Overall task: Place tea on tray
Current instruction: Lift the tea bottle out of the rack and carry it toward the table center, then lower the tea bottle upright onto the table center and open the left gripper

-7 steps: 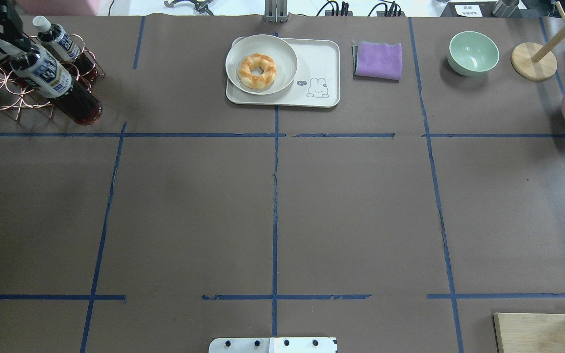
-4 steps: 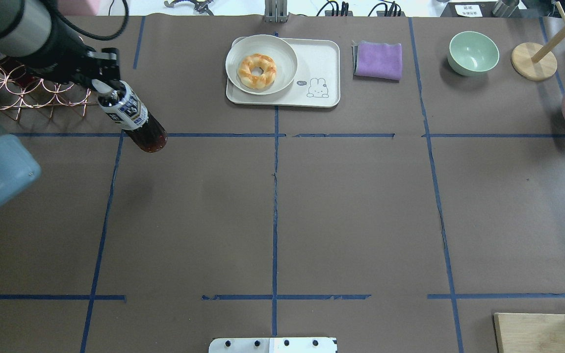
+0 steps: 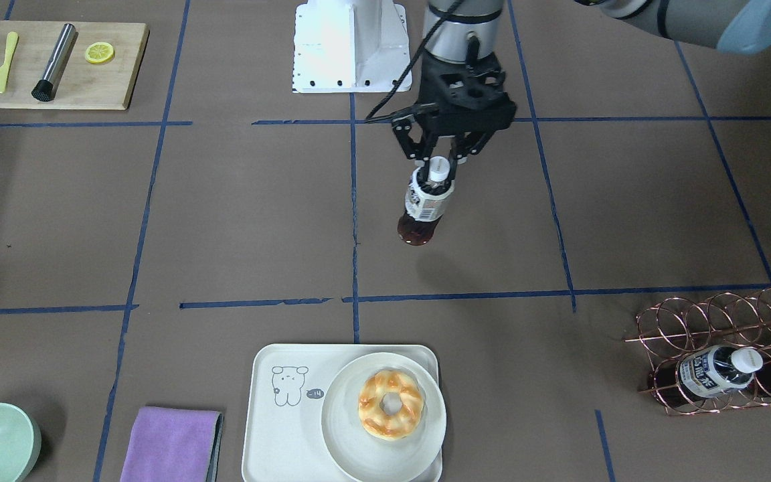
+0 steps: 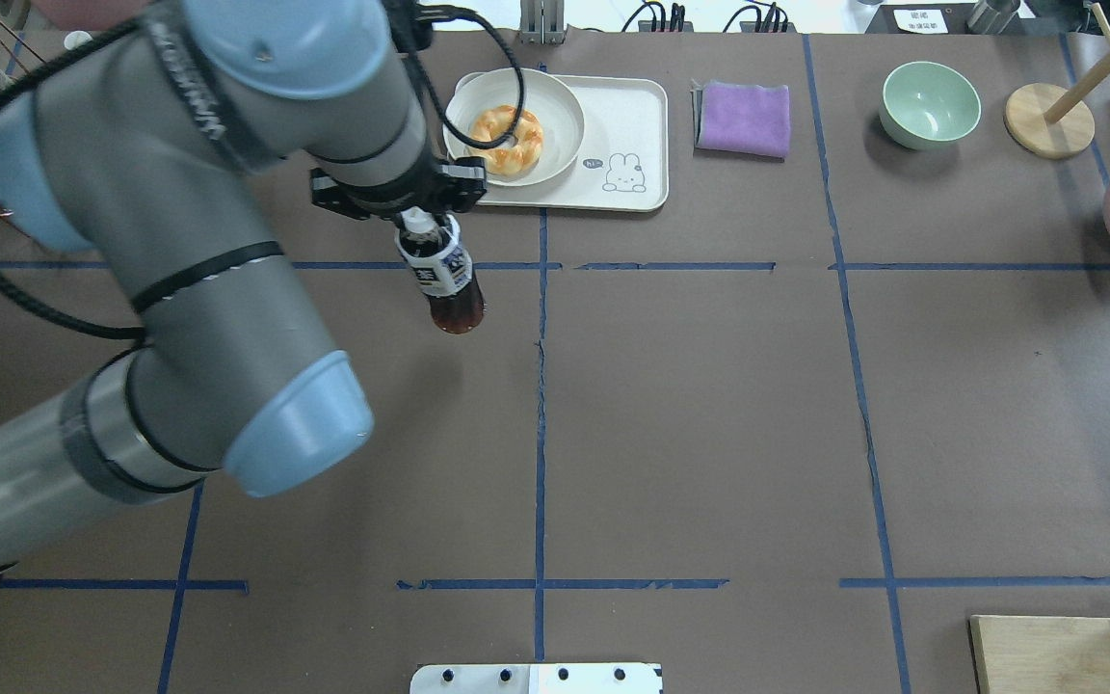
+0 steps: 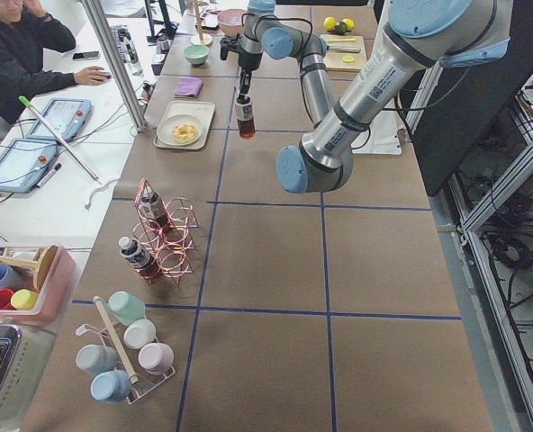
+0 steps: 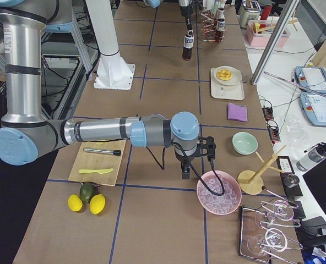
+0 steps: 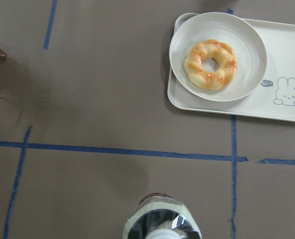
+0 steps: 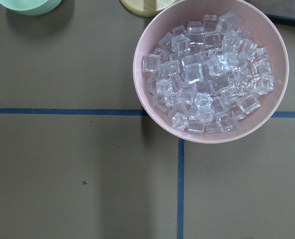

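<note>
My left gripper (image 3: 436, 165) is shut on the white cap of a tea bottle (image 3: 423, 209) and holds it upright in the air. In the overhead view the bottle (image 4: 445, 280) hangs near the table's middle line, just short of the tray's near left corner. The cream tray (image 4: 628, 125) with the line-drawn animal lies at the far middle. A round white plate (image 4: 555, 145) with a donut (image 4: 507, 140) covers its left half. The left wrist view shows the bottle (image 7: 161, 220) below and the tray (image 7: 287, 59) ahead to the right. My right gripper (image 6: 185, 175) shows only in the exterior right view, open and empty.
A copper wire rack (image 3: 713, 335) with more tea bottles (image 3: 717, 371) stands at the far left of the table. A purple cloth (image 4: 744, 118) and a green bowl (image 4: 930, 104) lie right of the tray. A pink bowl of ice (image 8: 210, 69) sits below the right wrist. A wooden board (image 3: 57, 63) lies near the robot.
My left arm has carried the tea bottle from the copper rack rightward across the table, to just short of the tray. The tray and plate have not moved.
</note>
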`<state>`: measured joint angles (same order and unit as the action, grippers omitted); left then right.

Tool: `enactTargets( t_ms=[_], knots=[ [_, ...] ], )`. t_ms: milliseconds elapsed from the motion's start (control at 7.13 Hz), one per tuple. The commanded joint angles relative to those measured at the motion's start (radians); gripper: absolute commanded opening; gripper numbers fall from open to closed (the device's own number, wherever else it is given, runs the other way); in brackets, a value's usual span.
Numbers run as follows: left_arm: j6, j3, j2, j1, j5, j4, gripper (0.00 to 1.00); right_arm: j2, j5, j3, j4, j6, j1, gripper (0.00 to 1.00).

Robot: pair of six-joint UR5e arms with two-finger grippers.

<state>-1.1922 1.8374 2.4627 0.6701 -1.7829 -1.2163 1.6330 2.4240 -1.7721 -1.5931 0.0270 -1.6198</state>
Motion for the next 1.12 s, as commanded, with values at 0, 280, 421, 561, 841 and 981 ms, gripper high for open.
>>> enactTargets(
  t_ms=[0,280,421,561,841,981],
  knots=[
    [-0.035,-0.112,0.099,-0.075,0.057,-0.009,0.0,0.007,0.007,-0.009,-0.001,0.002,0.0,1.0],
    [-0.035,-0.113,0.096,-0.113,0.059,-0.018,0.0,0.007,0.009,-0.01,-0.001,0.002,0.0,1.0],
    [-0.033,-0.121,0.091,-0.13,0.059,-0.034,0.0,0.007,0.007,-0.007,-0.001,-0.001,0.0,1.0],
    [-0.033,-0.139,0.093,-0.13,0.059,-0.04,0.0,0.008,0.009,-0.009,0.001,-0.001,0.0,1.0],
    [-0.033,-0.17,0.09,-0.13,0.059,-0.089,0.0,0.007,0.009,-0.007,0.001,-0.001,0.0,1.0],
    [-0.033,-0.167,0.087,-0.13,0.06,-0.089,0.12,0.007,0.009,-0.006,0.001,-0.001,0.0,1.0]
  ],
)
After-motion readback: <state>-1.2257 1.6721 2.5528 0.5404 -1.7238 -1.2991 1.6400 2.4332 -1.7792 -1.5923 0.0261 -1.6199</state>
